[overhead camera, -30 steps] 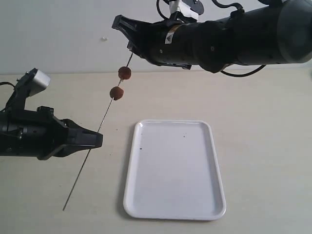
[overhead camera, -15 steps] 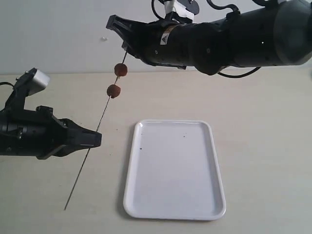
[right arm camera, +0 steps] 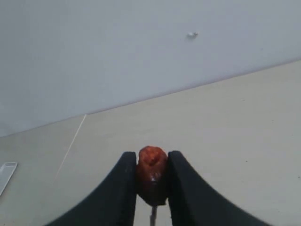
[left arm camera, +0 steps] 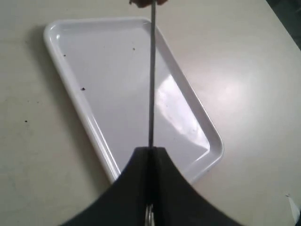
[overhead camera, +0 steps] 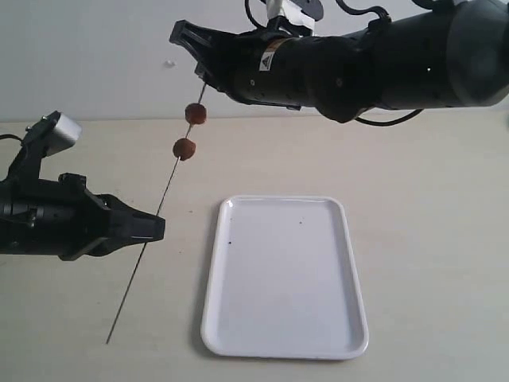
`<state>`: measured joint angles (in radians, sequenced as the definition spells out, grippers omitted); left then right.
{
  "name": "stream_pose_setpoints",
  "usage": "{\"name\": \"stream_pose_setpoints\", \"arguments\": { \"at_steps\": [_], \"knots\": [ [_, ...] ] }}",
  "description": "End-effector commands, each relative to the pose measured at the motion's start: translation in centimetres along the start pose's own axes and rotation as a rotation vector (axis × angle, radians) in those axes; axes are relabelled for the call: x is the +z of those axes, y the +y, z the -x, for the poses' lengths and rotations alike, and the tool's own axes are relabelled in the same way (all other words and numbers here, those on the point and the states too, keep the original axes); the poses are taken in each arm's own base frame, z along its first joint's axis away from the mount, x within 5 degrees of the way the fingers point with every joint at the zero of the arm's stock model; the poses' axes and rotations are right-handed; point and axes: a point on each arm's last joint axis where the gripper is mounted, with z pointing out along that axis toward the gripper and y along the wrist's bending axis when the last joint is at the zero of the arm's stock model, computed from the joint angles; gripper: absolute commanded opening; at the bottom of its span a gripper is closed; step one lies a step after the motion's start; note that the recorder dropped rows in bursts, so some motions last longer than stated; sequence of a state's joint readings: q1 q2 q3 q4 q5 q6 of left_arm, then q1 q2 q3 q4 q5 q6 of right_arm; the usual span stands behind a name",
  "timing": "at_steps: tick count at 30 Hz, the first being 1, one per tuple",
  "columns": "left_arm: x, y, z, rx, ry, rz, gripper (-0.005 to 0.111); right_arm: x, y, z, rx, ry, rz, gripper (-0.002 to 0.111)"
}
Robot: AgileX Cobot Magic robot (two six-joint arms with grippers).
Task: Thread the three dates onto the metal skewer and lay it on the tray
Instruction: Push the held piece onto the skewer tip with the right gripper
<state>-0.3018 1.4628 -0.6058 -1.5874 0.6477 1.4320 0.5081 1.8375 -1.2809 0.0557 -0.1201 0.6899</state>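
The metal skewer [overhead camera: 165, 193] slants up from low over the table to my right gripper [overhead camera: 191, 56]. My left gripper [overhead camera: 159, 228] is shut on its lower part, also seen as left gripper [left arm camera: 150, 149] on the skewer [left arm camera: 152, 80]. Two dates, one date [overhead camera: 195, 114] and a lower date [overhead camera: 184, 149], sit on the rod's upper part. In the right wrist view my right gripper [right arm camera: 152, 156] is shut on a third date [right arm camera: 152, 173], with the skewer [right arm camera: 153, 217] entering it from below. The white tray [overhead camera: 286, 270] lies flat to the right of the skewer, with nothing on it.
A pale wall rises behind the beige table. The right arm's thick black body [overhead camera: 382, 56] stretches across the upper right, above the table's far side. The tray [left arm camera: 214, 139] has a few dark specks on its floor.
My right gripper has shifted a little left and up with its date, tilting the skewer's top and the two threaded dates leftward. The left gripper has stayed in place.
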Motion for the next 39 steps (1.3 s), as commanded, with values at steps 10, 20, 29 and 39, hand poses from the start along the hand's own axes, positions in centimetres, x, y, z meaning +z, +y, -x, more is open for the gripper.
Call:
{"name": "stream_pose_setpoints", "arguments": {
  "at_steps": [10,20,29,39],
  "knots": [
    [-0.1,0.0,-0.1,-0.006,0.005,-0.002,0.000,-0.7,0.9,0.7,-0.052,-0.028,0.030,0.023],
    [-0.1,0.0,-0.1,-0.004,0.007,-0.002,0.000,-0.3,-0.6,1.1,-0.075,-0.013,-0.021,0.023],
    [-0.1,0.0,-0.1,-0.007,0.004,-0.002,0.000,0.3,-1.1,0.4,-0.064,0.007,-0.034,0.023],
    [-0.1,0.0,-0.1,-0.007,0.004,-0.002,0.000,0.3,-0.8,0.1,-0.066,0.014,-0.026,0.023]
  ]
}}
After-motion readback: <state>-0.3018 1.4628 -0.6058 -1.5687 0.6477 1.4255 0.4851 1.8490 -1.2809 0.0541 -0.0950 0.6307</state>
